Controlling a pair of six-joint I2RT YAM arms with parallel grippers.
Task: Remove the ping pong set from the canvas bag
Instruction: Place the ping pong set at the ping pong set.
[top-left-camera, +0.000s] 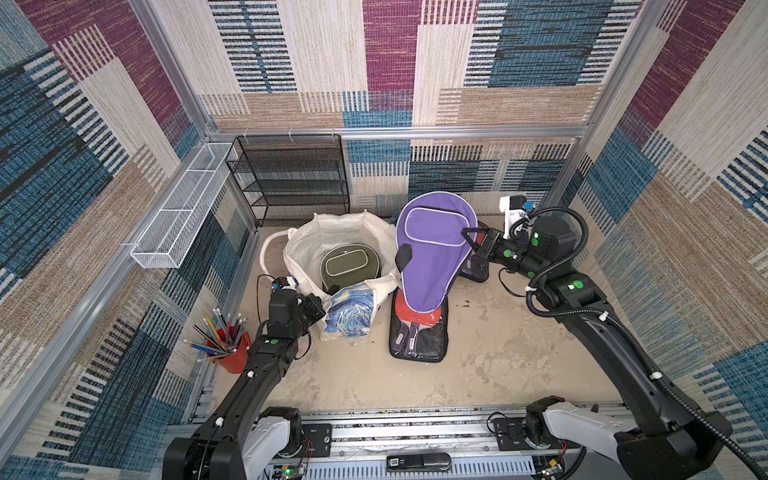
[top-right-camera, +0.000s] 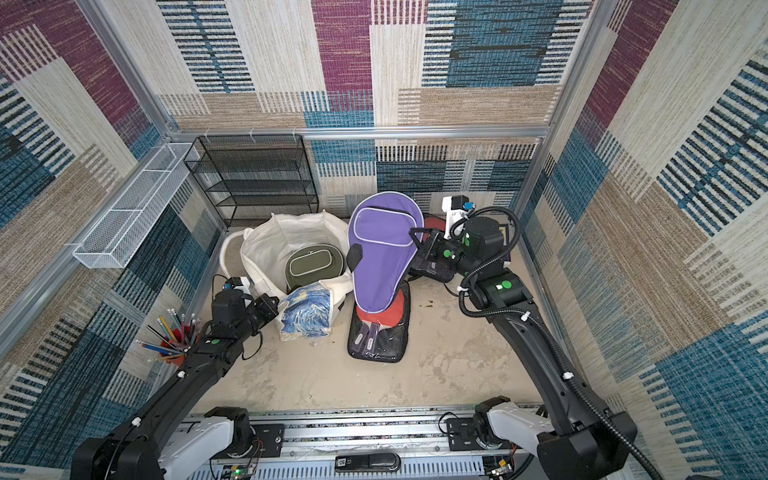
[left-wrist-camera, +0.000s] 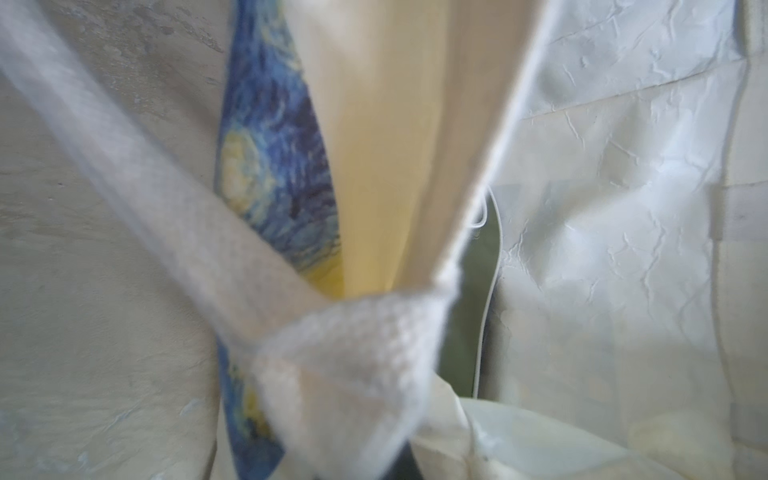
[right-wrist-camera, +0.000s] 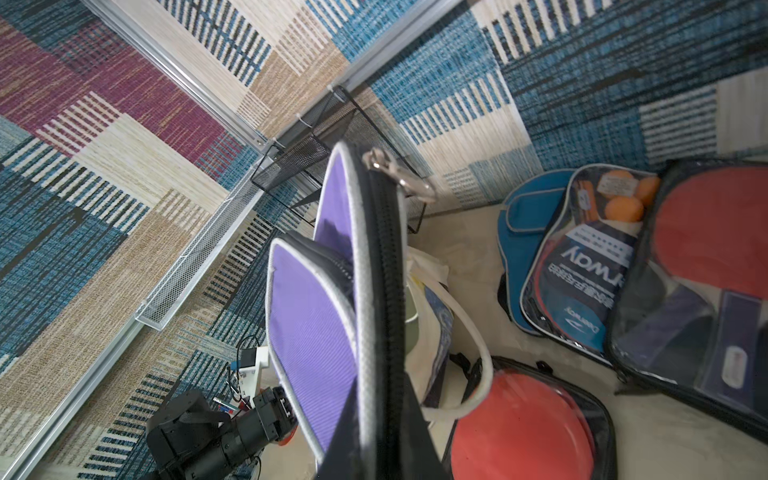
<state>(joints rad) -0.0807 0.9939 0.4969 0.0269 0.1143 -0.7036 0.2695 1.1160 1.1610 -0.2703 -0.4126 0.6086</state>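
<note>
In the left wrist view the left hand's fingers are hidden. Mostly blurred cloth shows there, a bunched strap and rim of the canvas bag (left-wrist-camera: 349, 345) with a sliver of the blue-and-yellow print. In both top views the left hand (top-left-camera: 319, 309) is clenched on the bag's near corner, just beside the print.

The right hand (top-left-camera: 469, 241) grips the edge of the purple ping pong case (top-left-camera: 432, 249) and holds it outside the bag, tilted. The case's round end is up by the back wall and its narrow end hangs over a clear pack (top-left-camera: 417, 345) that lies on the surface (top-left-camera: 478, 353). The case and the right arm cover most of what lies behind them in the top views.

The right wrist view shows that pile: one blue cover (right-wrist-camera: 523, 224), one clear pack (right-wrist-camera: 590, 270) holding three orange balls (right-wrist-camera: 623, 208) and a printed card, and one black-trimmed clear pack (right-wrist-camera: 706, 270) with a red paddle. They overlap, and their edges are hard to separate.

The near clear pack holds red paddles, and two handles show.

The bag stands open on the surface, and one olive pouch (top-left-camera: 350, 266) with pale piping lies inside. A red cup (top-left-camera: 232, 358) holds many pencils. One black mesh shelf (top-left-camera: 291, 183) and one white wire basket (top-left-camera: 174, 224) stand along the walls.
</note>
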